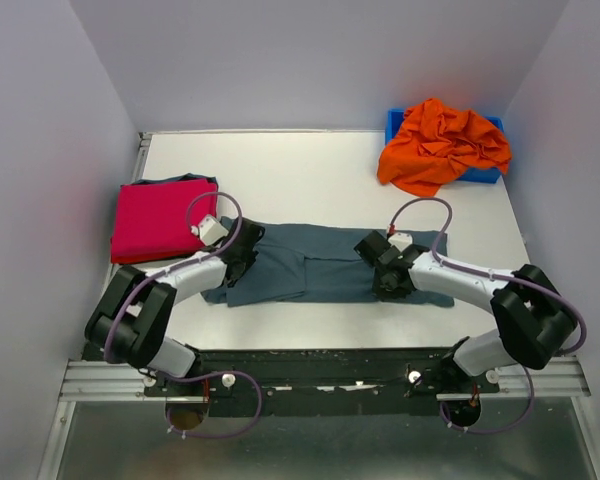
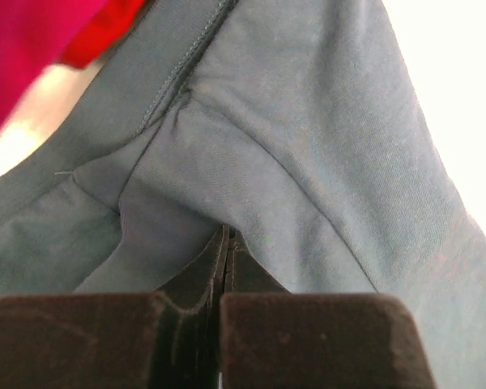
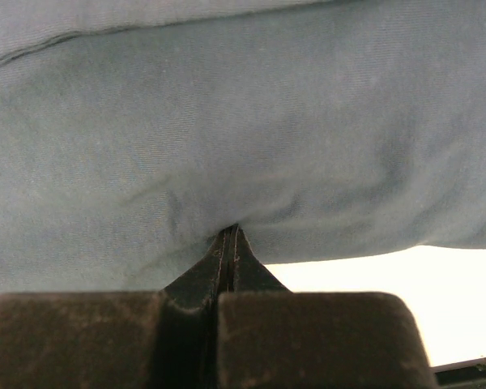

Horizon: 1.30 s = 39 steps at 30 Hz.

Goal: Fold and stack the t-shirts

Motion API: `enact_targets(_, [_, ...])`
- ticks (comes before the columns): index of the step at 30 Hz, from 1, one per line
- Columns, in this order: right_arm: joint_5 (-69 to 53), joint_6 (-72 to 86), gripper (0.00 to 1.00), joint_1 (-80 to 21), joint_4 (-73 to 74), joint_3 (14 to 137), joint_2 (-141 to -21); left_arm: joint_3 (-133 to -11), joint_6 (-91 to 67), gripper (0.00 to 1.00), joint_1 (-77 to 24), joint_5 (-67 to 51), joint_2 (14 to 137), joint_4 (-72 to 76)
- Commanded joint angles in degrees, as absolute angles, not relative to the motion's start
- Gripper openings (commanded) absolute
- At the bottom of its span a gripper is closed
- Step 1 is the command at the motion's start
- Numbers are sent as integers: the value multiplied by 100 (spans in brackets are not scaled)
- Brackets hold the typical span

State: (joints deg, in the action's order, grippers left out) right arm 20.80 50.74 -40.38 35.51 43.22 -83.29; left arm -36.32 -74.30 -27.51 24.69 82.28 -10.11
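From above: the grey-blue shirt lies in a long band across the table, left gripper at its left end, right gripper at its right. The magenta shirt sits folded far left; the orange shirt is heaped on the blue bin, back right. Left wrist: jaws clenched, pinching grey cloth below a seam. Right wrist: jaws clamped on the shirt's edge.

Right tool pinched on grey-blue shirt edge

A blue plastic bin sits at the far right corner of the white table.
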Motion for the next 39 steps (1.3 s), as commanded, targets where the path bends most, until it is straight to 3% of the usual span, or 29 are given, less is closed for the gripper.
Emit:
enact_targets(1, [2154, 5194, 1, -4104, 3357, 4254, -8763, -4191, -7392, 0, -2777, 2760, 8998, -853])
enact_targets(8, [1635, 5492, 1, -4823, 3042, 4350, -8745, -6060, -6567, 0, -2777, 2584, 10597, -1001])
enact_targets(16, [1661, 5863, 1, -6143, 3322, 6247, -9975, -8891, -5670, 0, -2777, 2084, 12628, -1880])
enact_targets(22, [1574, 4933, 1, -5942, 2655, 5968, -8844, -10561, -5020, 0, -2777, 1442, 13787, -1985])
enact_targets(29, [1187, 4289, 1, -4607, 3181, 4845, -7490, -13181, -4535, 0, -2707, 572, 15274, -2733])
enact_targets(39, [1108, 4710, 1, -4430, 3604, 4123, -7813, -13561, -4562, 0, -2575, -184, 15548, -2417])
